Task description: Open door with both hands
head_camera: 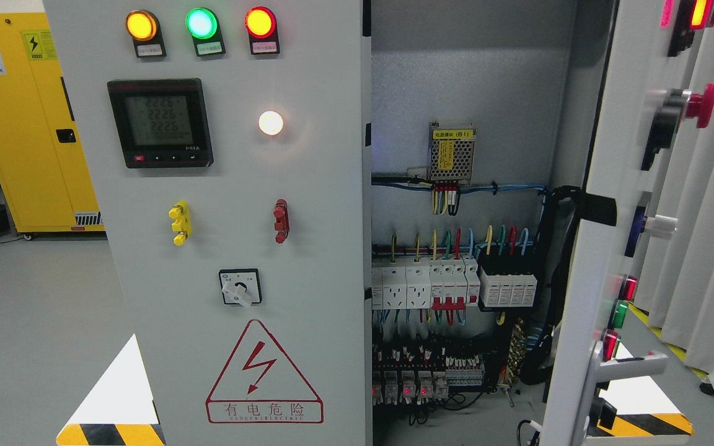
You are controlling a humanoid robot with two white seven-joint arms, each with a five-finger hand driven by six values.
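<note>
Neither of my hands is in view, so I cannot tell their state. The right cabinet door (586, 260) stands open; it looks stiff, heavy steel, best held by its lever handle (633, 365) near the bottom edge.

Bright even light, sharp focus; white lamp (271, 122) glares, right edge blurred

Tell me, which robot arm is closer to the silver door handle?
Right. The right arm is out of view, but the silver door handle is on the open door, at the right. The left arm is out of view too.
</note>
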